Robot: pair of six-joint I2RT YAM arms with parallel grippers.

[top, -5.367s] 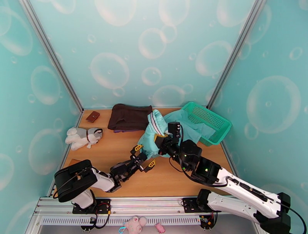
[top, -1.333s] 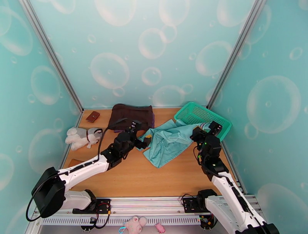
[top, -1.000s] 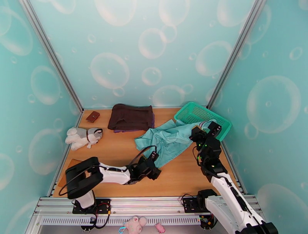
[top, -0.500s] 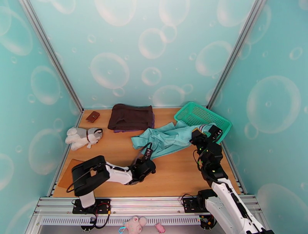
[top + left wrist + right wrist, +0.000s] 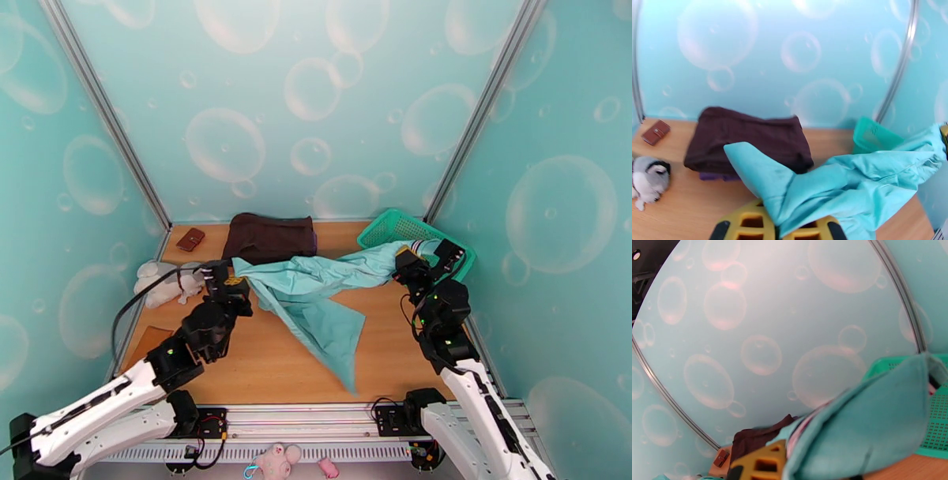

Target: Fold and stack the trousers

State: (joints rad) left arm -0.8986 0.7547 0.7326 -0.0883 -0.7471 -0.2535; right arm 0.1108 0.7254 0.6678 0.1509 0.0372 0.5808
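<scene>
trousers (image 5: 316, 288) in l tool (image 5: 232, 280), r tool (image 5: 408, 255) pinch

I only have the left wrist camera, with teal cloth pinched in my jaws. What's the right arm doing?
Observer: The right gripper has its jaws shut on the striped waistband of the long light teal cloth trousers, close to the green plastic mesh basket.
Operator: Is any cloth dragging?
Observer: Yes, one leg trails down across the wooden table, its tip near the front edge.
</scene>
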